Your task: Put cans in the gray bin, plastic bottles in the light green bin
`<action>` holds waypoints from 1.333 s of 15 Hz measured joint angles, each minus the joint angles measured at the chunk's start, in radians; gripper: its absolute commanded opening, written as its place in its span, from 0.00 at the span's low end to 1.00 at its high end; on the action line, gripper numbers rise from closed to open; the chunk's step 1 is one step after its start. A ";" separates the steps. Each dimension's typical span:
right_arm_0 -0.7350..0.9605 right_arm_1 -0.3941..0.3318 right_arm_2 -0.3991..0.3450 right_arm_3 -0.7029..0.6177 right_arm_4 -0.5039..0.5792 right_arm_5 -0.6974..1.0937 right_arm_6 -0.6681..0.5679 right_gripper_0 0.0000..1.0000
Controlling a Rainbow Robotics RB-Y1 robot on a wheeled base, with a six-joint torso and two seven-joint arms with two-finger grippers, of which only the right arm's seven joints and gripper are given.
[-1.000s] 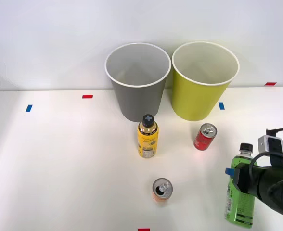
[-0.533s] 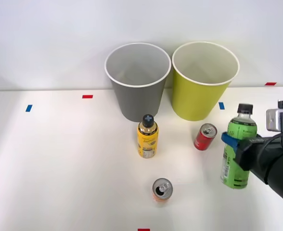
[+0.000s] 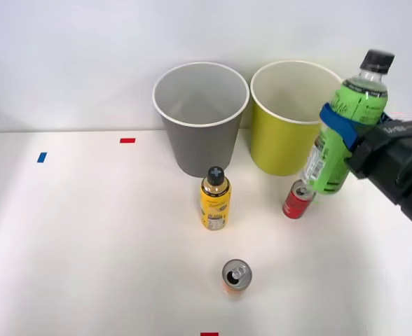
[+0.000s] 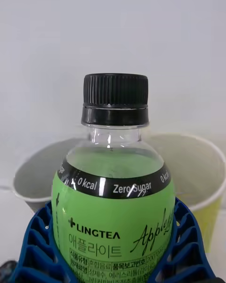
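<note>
Robot's right gripper (image 3: pixel 340 133) holds the green bottle (image 3: pixel 342 129) aloft, blue fingers (image 4: pixel 35 236) clamped round its body w/ the black cap tilted up and away from the arm. The bottle hangs in the air just beside the light green bin (image 3: pixel 290 133), overlapping that bin's right rim in the front view but not yet over the opening. The wrist view looks past the cap at both bins beyond: the gray bin (image 4: pixel 40 181) and the green one.

Step in hand, by the look of it: carrying the plastic bottle to its bin, approx. mid-transfer. Next move calls for shifting the bottle across until it sits above the light green bin's mouth, clear of the white rim, then letting go; a tilted bottle could clip the rim if released early.

Still on the table: a red can (image 3: pixel 298 199) standing near the green bin's foot, an orange can (image 3: pixel 236 275) nearer the robot, and a yellow bottle (image 3: pixel 215 198) in front of the gray bin.
</note>
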 measured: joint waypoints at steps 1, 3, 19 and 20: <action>-0.058 0.001 -0.008 0.023 -0.002 -0.009 -0.006 0.00; -0.167 0.004 -0.019 0.120 -0.005 -0.060 -0.015 0.00; -0.593 -0.170 0.126 0.862 0.152 -0.587 -0.053 0.00; -0.611 -0.196 0.146 0.889 0.152 -0.605 -0.052 0.00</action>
